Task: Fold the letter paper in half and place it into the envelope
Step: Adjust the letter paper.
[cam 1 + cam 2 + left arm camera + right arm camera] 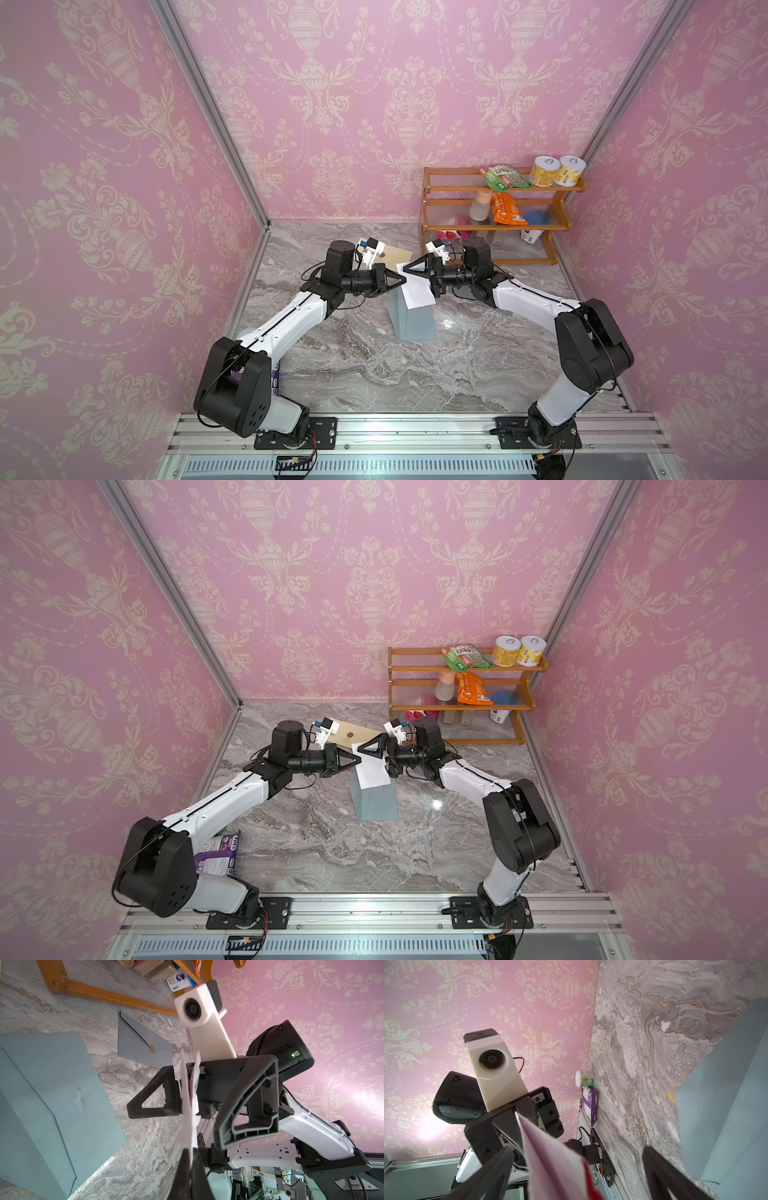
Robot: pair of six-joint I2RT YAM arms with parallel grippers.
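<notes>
Far left: a purple box (218,853) stands at the table's (374,365) edge, beside the left arm's base.

Left gripper (401,279) – clenched on the near-left edge of the letter paper (415,287). The left wrist view shows both fingers pressed flat together on the sheet.

Letter paper – white, held in the air between the two grippers, clear of the table. At the paper's edge in the left wrist view, two layers show side by side (192,1084).

Envelope (413,322) – blue-grey, lying flat on the marble table directly under the paper. In both top views the paper's lower edge overlaps the envelope's far end. A tan envelope (398,254) lies farther back, behind the grippers.

Right gripper (577,1150) – released, jaws spread wide. The fingers (153,1103) stand one on each side of the sheet and do not press it.

Far right: a wooden shelf (494,226) stands against the back wall, holding cans, packets and bottles.
</notes>
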